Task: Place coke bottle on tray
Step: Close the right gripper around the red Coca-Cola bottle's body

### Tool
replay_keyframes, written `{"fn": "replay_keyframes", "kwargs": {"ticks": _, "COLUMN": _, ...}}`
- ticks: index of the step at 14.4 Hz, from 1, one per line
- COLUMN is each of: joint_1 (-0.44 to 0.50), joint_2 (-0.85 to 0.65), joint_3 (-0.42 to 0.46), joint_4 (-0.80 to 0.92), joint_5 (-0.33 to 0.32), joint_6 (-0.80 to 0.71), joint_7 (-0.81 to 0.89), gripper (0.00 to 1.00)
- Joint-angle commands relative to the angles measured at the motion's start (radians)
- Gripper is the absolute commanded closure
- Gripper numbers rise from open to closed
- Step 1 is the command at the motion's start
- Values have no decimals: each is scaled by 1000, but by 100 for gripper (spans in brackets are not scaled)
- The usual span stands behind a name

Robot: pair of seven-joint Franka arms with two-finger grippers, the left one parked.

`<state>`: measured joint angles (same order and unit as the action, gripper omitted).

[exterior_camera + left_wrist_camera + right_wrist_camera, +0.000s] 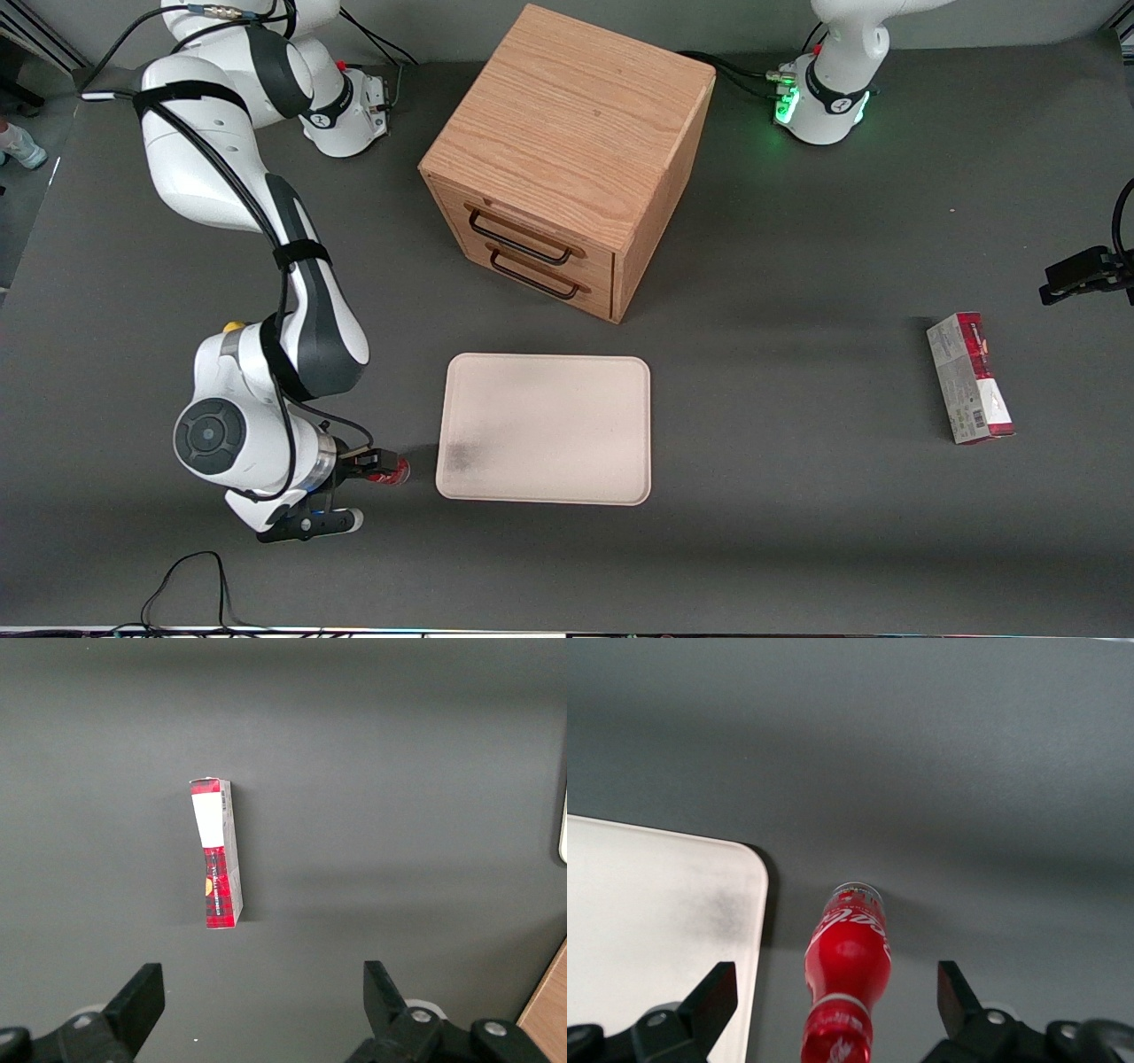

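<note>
- Yellow lump (233, 327): small, mid-height in the front frame at the working arm's end. It peeks out at the edge of the arm's white wrist housing and is mostly hidden.
- Gripper (379, 464): low in the front frame at the working arm's end, raised well above the table (797, 532), nose pointing toward the tray. In the wrist view the gripper (833, 983) has its fingers (713, 992) spread wide, with a clear gap to the bottle on each side and no contact.
- Coke bottle (393, 472): sits between the fingers on the table, just beside the tray's lower corner and not on it. The wrist view shows the bottle (849, 961) with its red cap nearest the camera. It is upright.
- Tray (545, 390): lower centre of the front frame, flat on the table, with a grey smudge near the corner closest to the bottle. A narrow strip of bare table separates bottle and tray (656, 904); the low rim is the only thing between them.
- Wooden drawer cabinet (567, 133): upper centre of the frame, farther from the camera than the tray, both drawers closed, set apart from the tray.
- Red-and-grey carton (970, 377): mid-height toward the parked arm's end, lying flat, well apart from everything. The carton (217, 859) also shows in the left wrist view.
</note>
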<state>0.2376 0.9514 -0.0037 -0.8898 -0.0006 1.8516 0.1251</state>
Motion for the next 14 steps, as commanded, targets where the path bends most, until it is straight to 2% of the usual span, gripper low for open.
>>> {"fn": "replay_keyframes", "kwargs": {"ticks": 1, "joint_1": -4, "joint_2": 9, "joint_3": 7, "joint_4": 6, "joint_5": 5, "joint_6": 5, "joint_7": -15, "gripper": 0}}
{"fn": "replay_keyframes", "kwargs": {"ticks": 13, "joint_1": -6, "joint_2": -43, "joint_3": 7, "joint_4": -69, "joint_5": 8, "joint_6": -12, "joint_7": -22, "gripper": 0}}
{"fn": "replay_keyframes", "kwargs": {"ticks": 14, "joint_1": -6, "joint_2": -45, "joint_3": 7, "joint_4": -67, "joint_5": 8, "joint_6": -17, "joint_7": -21, "gripper": 3}}
